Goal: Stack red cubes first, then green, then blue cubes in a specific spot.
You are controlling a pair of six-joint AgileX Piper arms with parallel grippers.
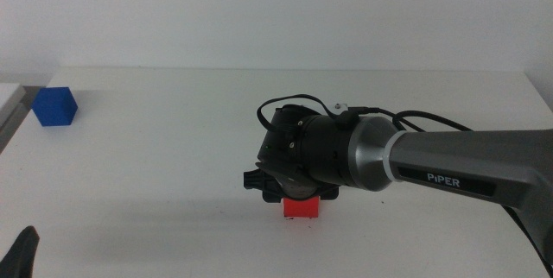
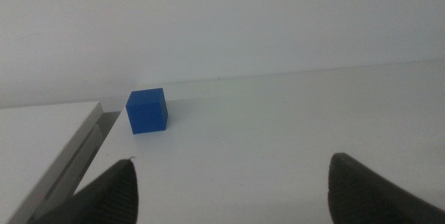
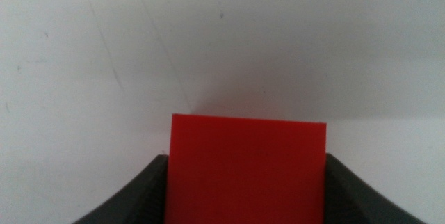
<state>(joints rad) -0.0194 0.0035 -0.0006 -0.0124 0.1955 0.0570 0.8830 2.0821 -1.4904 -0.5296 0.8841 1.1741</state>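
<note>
- Your right hand (image 1: 296, 199) sits low over the middle of the white desk (image 1: 173, 140), near its front, with the red cube (image 1: 301, 207) between its jaws; in the right wrist view the red cube (image 3: 247, 168) fills the gap and both dark jaws press against its sides, so you are holding it
- The cube's lower edge looks to be at or just above the desk in the middle view; you cannot tell from these pictures whether it is resting or a hair off the surface
- Faint dark pen marks (image 3: 222, 15) show on the desk beyond the cube in the right wrist view, so you appear to be at or close to the marked spot; this reads as the first step, placing red
- Your left hand (image 2: 229, 189) waits at the near left corner of the desk, jaws wide apart with nothing between them, looking at the blue cube (image 2: 147, 110)
- The blue cube (image 1: 55, 106) stands alone at the far left of the desk, near the edge, well apart from the red one
- No green cube shows in any view, so you need to find it before the second layer
- Next, as I judge it: settle red flat on the marks, let go squarely, and lift straight up so the cube does not twist
</note>
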